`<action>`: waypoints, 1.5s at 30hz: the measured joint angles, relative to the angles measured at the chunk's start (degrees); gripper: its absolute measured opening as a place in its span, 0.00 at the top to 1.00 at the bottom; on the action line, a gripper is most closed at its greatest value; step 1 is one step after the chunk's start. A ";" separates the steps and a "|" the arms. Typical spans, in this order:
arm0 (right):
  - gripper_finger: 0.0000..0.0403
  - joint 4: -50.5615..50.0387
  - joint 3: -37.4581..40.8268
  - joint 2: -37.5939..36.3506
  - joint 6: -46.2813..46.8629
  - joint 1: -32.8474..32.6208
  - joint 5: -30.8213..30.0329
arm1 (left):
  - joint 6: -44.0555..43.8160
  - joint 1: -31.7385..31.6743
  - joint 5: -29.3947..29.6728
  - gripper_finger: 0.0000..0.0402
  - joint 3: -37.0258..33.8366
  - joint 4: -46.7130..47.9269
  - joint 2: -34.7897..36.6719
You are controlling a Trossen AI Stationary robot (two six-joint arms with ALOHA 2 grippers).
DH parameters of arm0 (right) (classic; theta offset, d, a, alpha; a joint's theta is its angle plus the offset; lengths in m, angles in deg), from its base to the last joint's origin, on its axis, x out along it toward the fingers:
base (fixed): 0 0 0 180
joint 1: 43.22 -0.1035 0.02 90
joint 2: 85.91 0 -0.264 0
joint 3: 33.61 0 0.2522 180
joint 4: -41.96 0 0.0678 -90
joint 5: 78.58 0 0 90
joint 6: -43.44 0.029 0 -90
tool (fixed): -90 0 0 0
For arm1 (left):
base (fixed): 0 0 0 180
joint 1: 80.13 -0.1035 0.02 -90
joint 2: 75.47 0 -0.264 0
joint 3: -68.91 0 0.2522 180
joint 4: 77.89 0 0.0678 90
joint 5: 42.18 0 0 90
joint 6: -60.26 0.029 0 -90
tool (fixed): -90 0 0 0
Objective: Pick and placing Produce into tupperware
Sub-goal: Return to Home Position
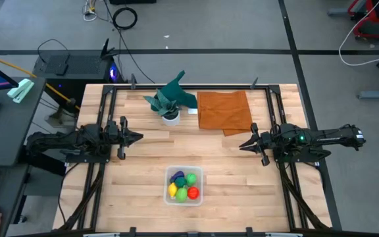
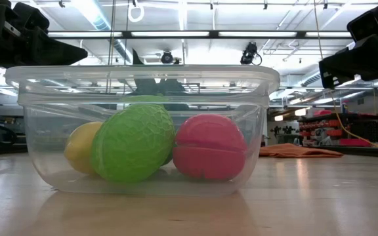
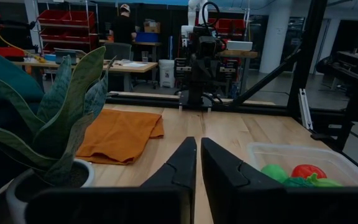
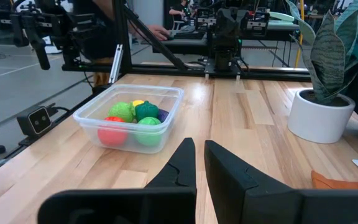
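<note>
Tupperware (image 1: 184, 168) upright on table (image 1: 137, 178), close to near edge, roughly centred left to right; no lid on; clear low walls.

Produce all inside it, none on the bare wood:
- purple piece (image 1: 176, 176) at far left corner
- dark green piece (image 4: 146, 111) just beside the purple one
- light green piece (image 1: 191, 178) at far right
- yellow piece (image 1: 172, 191) at near left
- second green piece (image 1: 181, 194) at near middle, netted surface in low view
- red piece (image 1: 193, 193) at near right

Pieces packed close, neighbours touching; yellow, netted green and red resting on the box floor in low view.

Left gripper (image 1: 140, 137) left of table centre, farther than the tupperware and well apart from it; pointed right toward table middle; fingers (image 3: 182, 165) drawn together, only a thin slit between, nothing held.

Right gripper (image 1: 241, 145) right of table centre, likewise farther than the tupperware and well apart from it; pointed left, facing the other arm; fingers (image 4: 182, 162) drawn together the same way, thin slit, nothing held.

Plant (image 1: 170, 105) with teal leaves in a white pot on far side of table, slightly left of centre; between the two grippers and farther than both.

Orange cloth (image 1: 224, 110) lying flat just right of the plant; near right corner rumpled; right gripper tip just near of that corner.

Person (image 3: 124, 25) standing at a bench in the room beyond, seen in left wrist view.
</note>
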 joint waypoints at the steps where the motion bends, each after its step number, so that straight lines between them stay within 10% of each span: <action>1: 1.00 -0.01 0.00 0.02 0.01 0.00 0.00 | 0.00 0.01 0.01 0.93 -0.01 -0.01 0.00; 45: 1.00 -0.01 0.00 0.02 0.00 -0.02 0.00 | 0.00 0.02 0.00 0.90 0.01 0.00 0.00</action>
